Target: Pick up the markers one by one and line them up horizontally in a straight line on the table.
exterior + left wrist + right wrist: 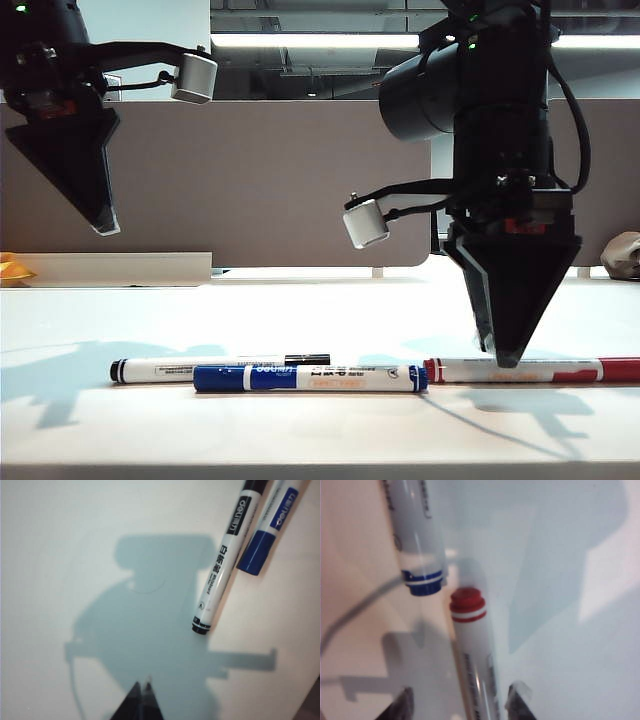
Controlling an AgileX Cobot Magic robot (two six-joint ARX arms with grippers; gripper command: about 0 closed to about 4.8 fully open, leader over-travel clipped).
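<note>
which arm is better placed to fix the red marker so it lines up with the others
Right. The right claw is open and straddles the red marker, low over the table. The left claw is shut and raised high, far from the red marker.

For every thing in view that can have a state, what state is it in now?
black marker: lying flat on the table, capped, behind the blue one.
blue marker: lying flat, capped, free.
red marker: lying flat, between the right jaws, not gripped.
left gripper: jaws shut, empty, raised over the table.
right gripper: jaws open, low, astride the red marker.
</note>
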